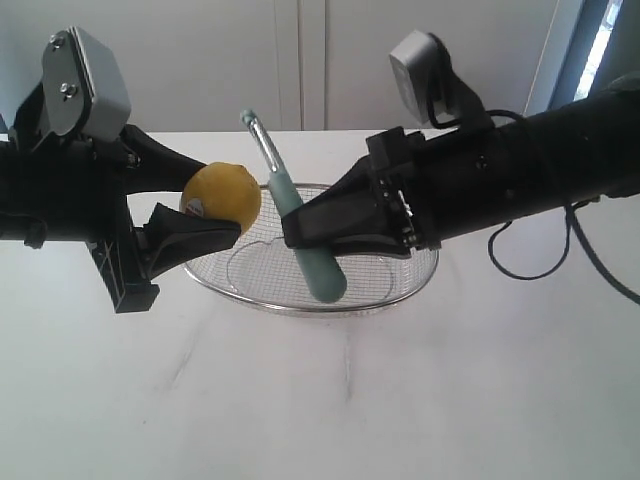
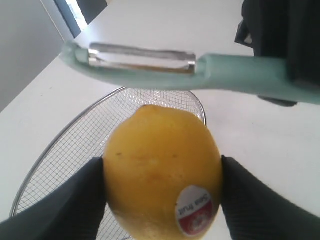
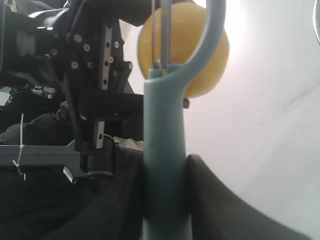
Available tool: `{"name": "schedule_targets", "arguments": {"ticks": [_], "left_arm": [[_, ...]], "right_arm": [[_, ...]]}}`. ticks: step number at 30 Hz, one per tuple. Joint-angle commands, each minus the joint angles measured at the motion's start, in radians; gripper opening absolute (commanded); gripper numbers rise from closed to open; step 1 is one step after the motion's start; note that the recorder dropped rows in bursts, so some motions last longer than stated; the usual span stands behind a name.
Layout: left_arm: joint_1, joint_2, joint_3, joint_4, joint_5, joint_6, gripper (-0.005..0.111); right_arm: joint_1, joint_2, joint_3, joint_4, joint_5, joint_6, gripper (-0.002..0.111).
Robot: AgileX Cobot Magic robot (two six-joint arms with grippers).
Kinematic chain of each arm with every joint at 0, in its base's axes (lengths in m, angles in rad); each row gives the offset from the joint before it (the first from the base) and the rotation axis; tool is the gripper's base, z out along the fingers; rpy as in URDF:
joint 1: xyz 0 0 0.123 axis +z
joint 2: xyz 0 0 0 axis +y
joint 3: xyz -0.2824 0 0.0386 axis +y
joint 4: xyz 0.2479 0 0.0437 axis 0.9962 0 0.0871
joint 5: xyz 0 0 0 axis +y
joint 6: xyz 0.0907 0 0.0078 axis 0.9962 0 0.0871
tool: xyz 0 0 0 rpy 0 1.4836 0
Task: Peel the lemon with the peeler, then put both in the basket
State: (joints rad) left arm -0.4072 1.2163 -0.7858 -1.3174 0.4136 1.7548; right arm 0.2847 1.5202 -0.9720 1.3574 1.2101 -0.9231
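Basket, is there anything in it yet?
Empty, as far as visible: the basket shows bare mesh; left pincer holds the lemon, right pincer the peeler.

The lemon (image 1: pixel 222 196) has a matt yellow rind, finely pitted, and carries a glossy red-and-white sticker (image 2: pixel 195 210). The peeler (image 1: pixel 300 235) has a smooth pale teal handle that looks like plastic, with a soft sheen; its blade (image 2: pixel 142 56) is bright polished metal. The basket (image 1: pixel 400 285) is fine silver wire mesh under a thicker shiny metal rim. The worktop (image 1: pixel 400 400) is white, smooth, faintly veined and slightly glossy. The left end effector (image 1: pixel 215 202) and right end effector (image 1: pixel 293 225) have matt black fingers (image 2: pixel 250 200).
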Motion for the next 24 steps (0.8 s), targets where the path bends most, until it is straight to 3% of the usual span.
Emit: {"name": "schedule_targets", "arguments": {"ticks": [1, 7, 15, 24], "left_arm": [[-0.004, -0.004, 0.004, -0.036, 0.021, 0.002, 0.000], [-0.004, -0.004, 0.004, -0.036, 0.021, 0.002, 0.000], [-0.004, -0.004, 0.004, -0.036, 0.021, 0.002, 0.000], [-0.004, -0.006, 0.004, -0.036, 0.021, 0.002, 0.000]], "right_arm": [[-0.054, -0.069, 0.002, 0.017, 0.011, -0.015, 0.000], [-0.140, -0.116, 0.002, -0.013, 0.003, -0.015, 0.000], [-0.145, -0.054, 0.046, -0.092, -0.132, 0.016, 0.000], [-0.050, 0.132, 0.068, -0.018, -0.068, 0.012, 0.000]]}}
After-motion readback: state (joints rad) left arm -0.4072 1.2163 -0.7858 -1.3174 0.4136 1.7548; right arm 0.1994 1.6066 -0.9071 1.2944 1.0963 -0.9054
